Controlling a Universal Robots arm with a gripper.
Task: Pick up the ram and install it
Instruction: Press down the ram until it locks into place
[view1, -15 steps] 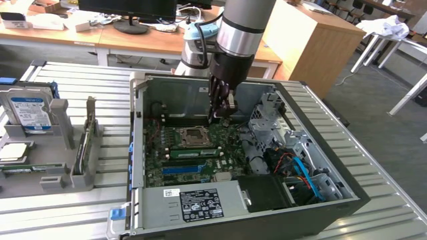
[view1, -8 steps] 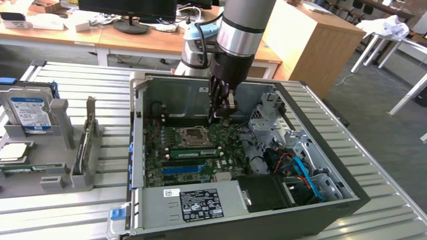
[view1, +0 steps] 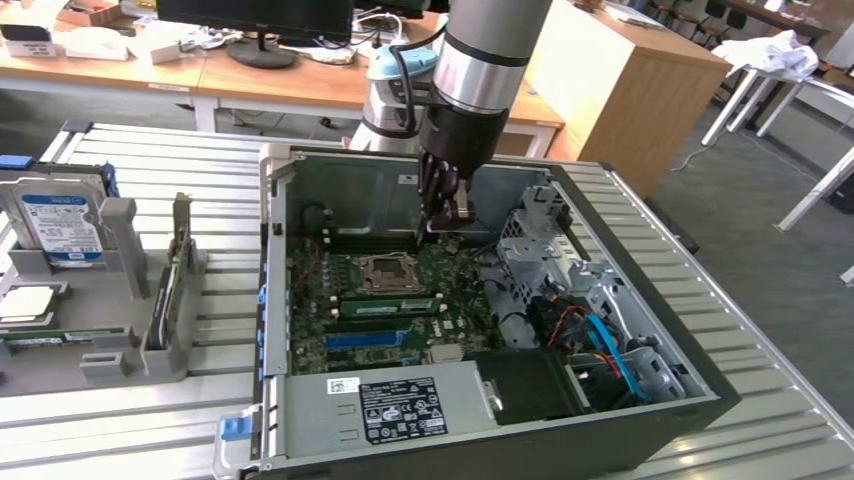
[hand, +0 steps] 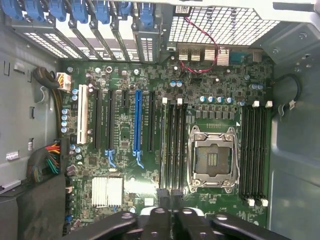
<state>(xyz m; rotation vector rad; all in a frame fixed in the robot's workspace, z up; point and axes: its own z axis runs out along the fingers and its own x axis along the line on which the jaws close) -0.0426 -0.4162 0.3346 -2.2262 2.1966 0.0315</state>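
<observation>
I hang down inside the open computer case (view1: 360, 195). My gripper (view1: 454, 215) is low over the green motherboard (view1: 314, 330). My jaws are a little way apart, and I hold nothing. The ram (view1: 387, 305) stands in a slot on the board, between the CPU socket (view1: 387, 272) and the long blue slot (view1: 367, 340). I am near the ram but not touching it.
</observation>
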